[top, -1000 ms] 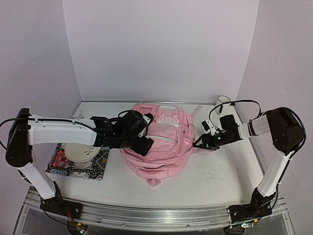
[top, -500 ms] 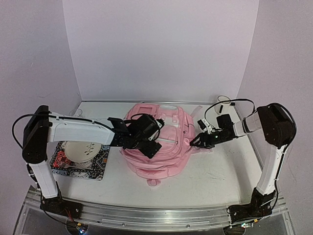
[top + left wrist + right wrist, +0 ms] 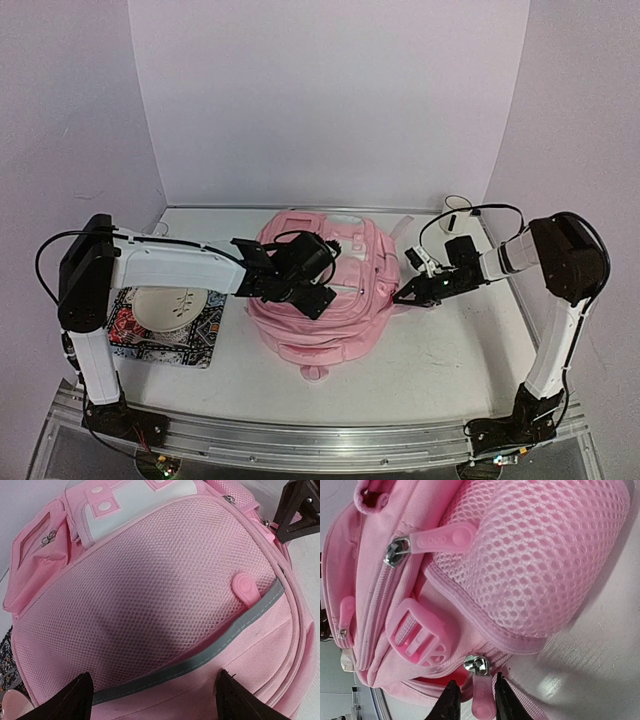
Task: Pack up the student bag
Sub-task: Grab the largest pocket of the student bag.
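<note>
The pink student bag (image 3: 330,300) lies flat in the middle of the table, front pockets up. My left gripper (image 3: 306,288) hovers over its front, open; in the left wrist view its fingertips (image 3: 75,700) stand wide apart above the mesh pocket (image 3: 165,580) and the grey strip. My right gripper (image 3: 404,297) is at the bag's right side. In the right wrist view (image 3: 477,702) its jaws stand close on either side of a pink zipper pull (image 3: 482,702), below a metal slider (image 3: 479,665). The zip there is slightly parted, with red lining showing.
A white plate (image 3: 165,305) sits on a patterned mat (image 3: 195,340) left of the bag. A white cable and a small object (image 3: 455,207) lie at the back right corner. Purple walls close the back and both sides.
My left gripper has moved a little further right over the bag's front. My right gripper has stayed at the bag's right side.
</note>
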You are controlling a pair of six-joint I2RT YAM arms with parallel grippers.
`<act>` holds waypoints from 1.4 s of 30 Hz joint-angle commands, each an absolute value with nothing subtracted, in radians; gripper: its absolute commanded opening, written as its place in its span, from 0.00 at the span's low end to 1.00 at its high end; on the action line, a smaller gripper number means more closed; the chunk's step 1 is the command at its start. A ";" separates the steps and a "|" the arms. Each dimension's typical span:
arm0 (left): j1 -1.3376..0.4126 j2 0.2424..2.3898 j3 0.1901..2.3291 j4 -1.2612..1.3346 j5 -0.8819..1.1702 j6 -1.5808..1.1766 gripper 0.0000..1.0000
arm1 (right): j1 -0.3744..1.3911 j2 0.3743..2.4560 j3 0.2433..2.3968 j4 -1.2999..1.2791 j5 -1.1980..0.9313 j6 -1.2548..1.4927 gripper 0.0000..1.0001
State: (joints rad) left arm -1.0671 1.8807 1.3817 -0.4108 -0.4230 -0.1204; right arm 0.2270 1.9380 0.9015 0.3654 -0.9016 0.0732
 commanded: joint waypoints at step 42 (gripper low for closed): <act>-1.034 1.920 1.457 -0.426 -0.380 -0.176 0.84 | 0.396 1.785 0.948 0.167 -0.426 0.218 0.30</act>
